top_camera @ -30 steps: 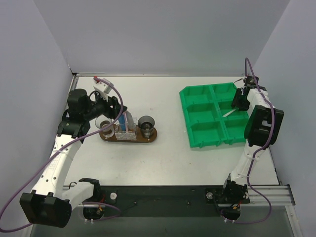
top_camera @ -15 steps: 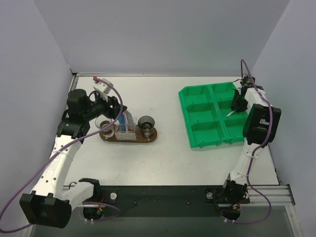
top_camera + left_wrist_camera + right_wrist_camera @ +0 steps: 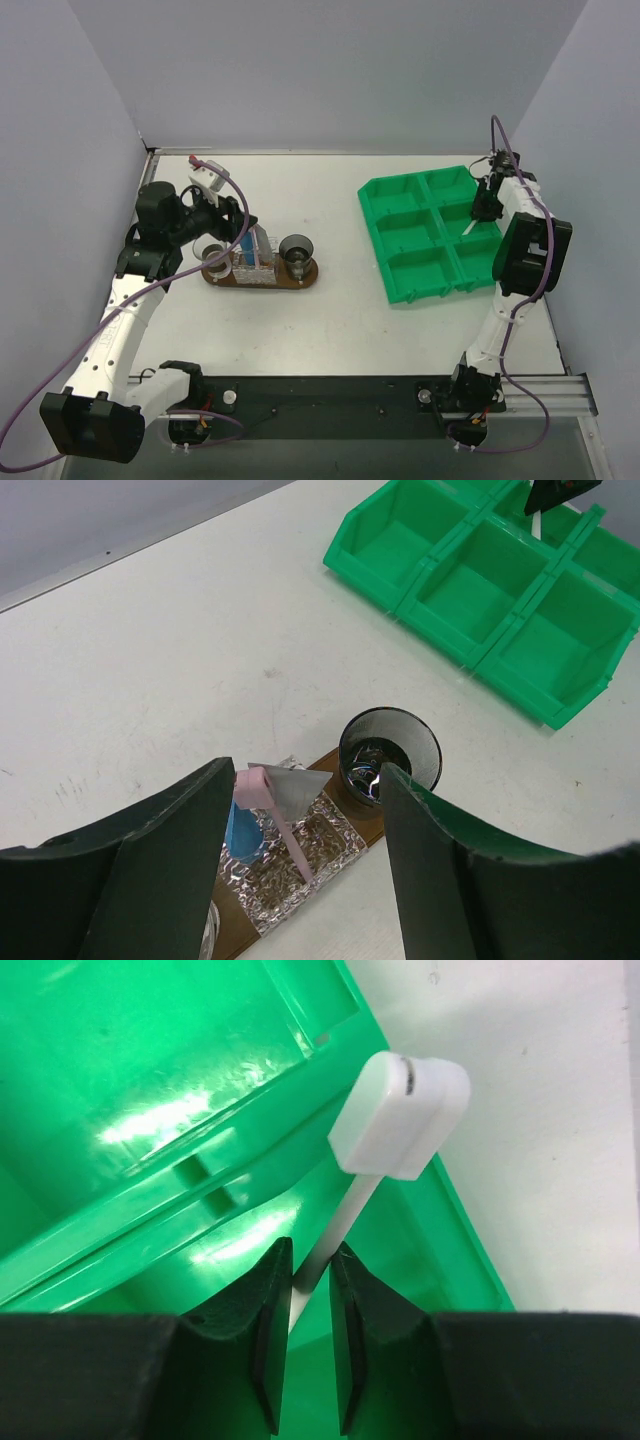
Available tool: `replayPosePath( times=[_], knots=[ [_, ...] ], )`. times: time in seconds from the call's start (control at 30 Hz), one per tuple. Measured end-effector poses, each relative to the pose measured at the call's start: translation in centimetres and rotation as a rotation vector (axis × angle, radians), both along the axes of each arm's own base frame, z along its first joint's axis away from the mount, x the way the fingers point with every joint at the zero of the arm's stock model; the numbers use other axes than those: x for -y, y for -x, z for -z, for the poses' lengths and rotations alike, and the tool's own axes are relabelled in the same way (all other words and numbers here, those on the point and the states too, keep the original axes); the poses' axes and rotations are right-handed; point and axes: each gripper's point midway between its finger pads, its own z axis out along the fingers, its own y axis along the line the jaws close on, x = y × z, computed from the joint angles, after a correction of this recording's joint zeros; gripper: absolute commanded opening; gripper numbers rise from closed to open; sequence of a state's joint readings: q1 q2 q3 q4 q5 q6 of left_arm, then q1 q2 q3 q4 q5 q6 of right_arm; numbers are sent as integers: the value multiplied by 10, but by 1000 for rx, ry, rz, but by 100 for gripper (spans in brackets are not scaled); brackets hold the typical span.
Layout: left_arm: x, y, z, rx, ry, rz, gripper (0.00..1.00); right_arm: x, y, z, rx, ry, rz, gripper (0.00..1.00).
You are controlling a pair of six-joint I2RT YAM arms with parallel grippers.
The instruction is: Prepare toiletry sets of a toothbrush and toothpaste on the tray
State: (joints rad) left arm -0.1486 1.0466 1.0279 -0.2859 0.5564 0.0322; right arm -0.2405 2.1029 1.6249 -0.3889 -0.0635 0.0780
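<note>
Right gripper [image 3: 305, 1260] pinches a white toothbrush [image 3: 398, 1115] by its handle over the green bin [image 3: 150, 1080] (right-hand column). Left gripper [image 3: 305, 780] stands open over the tray [image 3: 308, 279], toothpaste [image 3: 243, 830] upright there.

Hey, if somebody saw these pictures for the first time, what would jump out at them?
The bright green bin at the table's far right stands out most, with the right gripper pinching a white toothbrush there. Next comes the dark wooden tray on the left, carrying cups and a foil holder, under the open left gripper.
</note>
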Motion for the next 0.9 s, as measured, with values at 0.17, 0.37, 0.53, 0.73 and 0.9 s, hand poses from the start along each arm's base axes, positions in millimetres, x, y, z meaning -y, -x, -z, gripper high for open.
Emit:
replayPosePath(
  times=[0.17, 0.37, 0.53, 0.73, 0.9],
  knots=[
    [0, 0, 0, 5, 2, 2, 70, -1, -3, -33, 74, 11, -3, 0],
    [1, 0, 3, 1, 3, 4, 70, -1, -8, -75, 177, 26, 5, 0],
    [1, 0, 5, -2, 3, 6, 70, -1, -10, -91, 219, 27, 15, 0],
    [2, -2, 1, 19, 8, 10, 70, -12, -2, -99, 247, 3, 1, 0],
    [7, -2, -7, 30, 46, 30, 70, -38, 1, -128, 333, -42, -70, 0]
  ],
)
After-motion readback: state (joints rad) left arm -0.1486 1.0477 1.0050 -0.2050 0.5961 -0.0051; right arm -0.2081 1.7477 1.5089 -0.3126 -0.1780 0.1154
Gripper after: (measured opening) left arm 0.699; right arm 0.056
